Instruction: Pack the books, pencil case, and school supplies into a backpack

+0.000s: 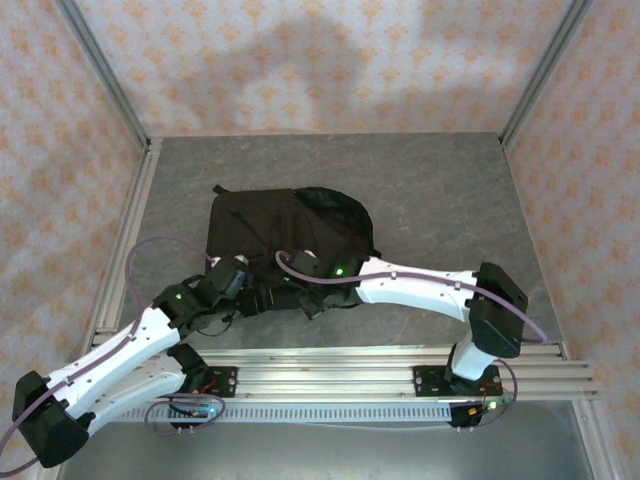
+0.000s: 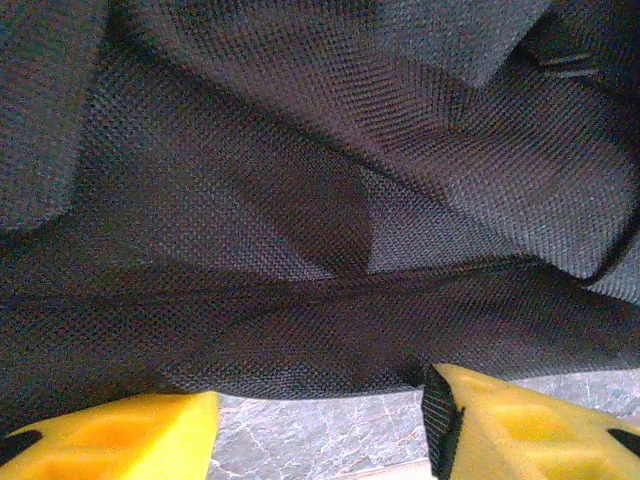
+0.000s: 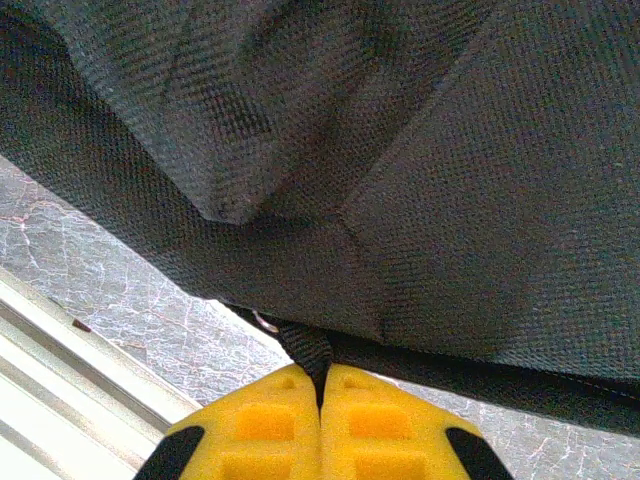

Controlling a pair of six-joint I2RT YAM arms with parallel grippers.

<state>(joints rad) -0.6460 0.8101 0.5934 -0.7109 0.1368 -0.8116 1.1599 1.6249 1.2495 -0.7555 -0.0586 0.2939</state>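
Observation:
The black fabric backpack (image 1: 290, 235) lies flat in the middle of the grey table, and both arms reach to its near edge. My right gripper (image 3: 320, 372) is shut on a short black webbing strap (image 3: 306, 348) that hangs from the backpack's (image 3: 420, 180) lower edge. My left gripper (image 2: 320, 432) stands open, its yellow fingers (image 2: 120, 435) apart over bare table, right at the backpack's (image 2: 300, 230) hem. From above, the left gripper (image 1: 258, 298) and right gripper (image 1: 308, 300) sit close together. The books, pencil case and school supplies are out of view.
A metal rail (image 1: 400, 362) runs along the near table edge, just behind both grippers, and shows as pale bars (image 3: 70, 345) in the right wrist view. Patterned walls with metal posts (image 1: 135, 215) close in the table's left, back and right sides.

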